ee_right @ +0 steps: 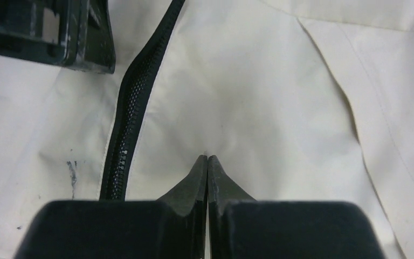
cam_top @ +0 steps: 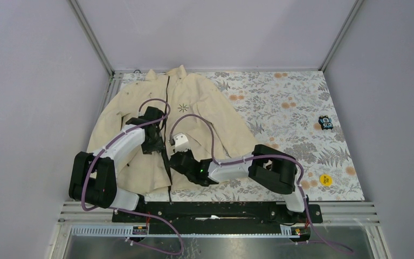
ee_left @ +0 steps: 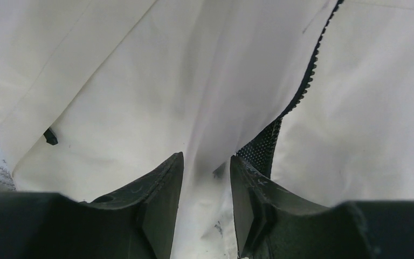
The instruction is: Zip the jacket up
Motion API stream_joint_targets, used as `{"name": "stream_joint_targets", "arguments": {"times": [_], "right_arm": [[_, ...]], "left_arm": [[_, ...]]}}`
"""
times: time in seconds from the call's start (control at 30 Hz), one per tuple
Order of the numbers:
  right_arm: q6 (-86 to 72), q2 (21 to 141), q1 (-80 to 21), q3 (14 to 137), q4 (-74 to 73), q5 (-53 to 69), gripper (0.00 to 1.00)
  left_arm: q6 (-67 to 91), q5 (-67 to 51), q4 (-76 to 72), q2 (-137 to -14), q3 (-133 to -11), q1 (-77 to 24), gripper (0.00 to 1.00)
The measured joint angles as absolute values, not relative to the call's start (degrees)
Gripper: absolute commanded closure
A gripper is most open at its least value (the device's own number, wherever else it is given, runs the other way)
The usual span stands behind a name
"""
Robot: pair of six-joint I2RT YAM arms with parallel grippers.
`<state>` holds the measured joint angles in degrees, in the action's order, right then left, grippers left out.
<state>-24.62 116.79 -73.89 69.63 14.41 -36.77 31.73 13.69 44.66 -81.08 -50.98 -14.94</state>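
Left gripper (ee_left: 205,178), jaws parted, straddles a fold of the jacket (cam_top: 194,108) beside the zipper (ee_right: 126,135); right gripper (ee_right: 208,164), jaws closed, is over loose cloth.

Both arms crowd the jacket (cam_top: 205,102) middle, patterned table (cam_top: 291,108) right side free, small toy car (cam_top: 325,122) there

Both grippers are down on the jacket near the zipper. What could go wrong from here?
1. The left gripper straddles a ridge of jacket fabric beside the zipper; closing may pinch cloth, not zipper.
2. The right gripper is shut, tips on bare fabric, apparently holding nothing, so it may not anchor the jacket.
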Motion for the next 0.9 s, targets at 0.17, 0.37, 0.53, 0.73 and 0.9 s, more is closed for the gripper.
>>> {"name": "stream_joint_targets", "arguments": {"times": [0.17, 0.37, 0.53, 0.73, 0.9], "right_arm": [[-23.6, 112.8, -71.8, 64.6, 19.2, -34.0, 1.0], [-23.3, 109.8, -66.8, 58.3, 25.5, -25.3, 1.0], [-23.4, 109.8, -63.2, 53.7, 31.6, -15.1, 1.0], [-23.7, 109.8, -62.5, 52.9, 35.0, -9.3, 1.0], [-24.0, 109.8, -62.4, 52.9, 35.8, -7.4, 1.0]], "left_arm": [[30.8, 11.7, 43.7, -81.1, -51.0, -15.0, 0.57], [28.9, 7.7, 42.4, -81.2, -51.0, -15.1, 0.56], [26.6, 3.3, 41.9, -80.5, -51.0, -15.4, 0.35], [26.0, -2.8, 42.4, -73.1, -51.0, -15.4, 0.26], [29.9, -8.8, 40.5, -67.0, -48.5, -15.4, 0.29]]}}
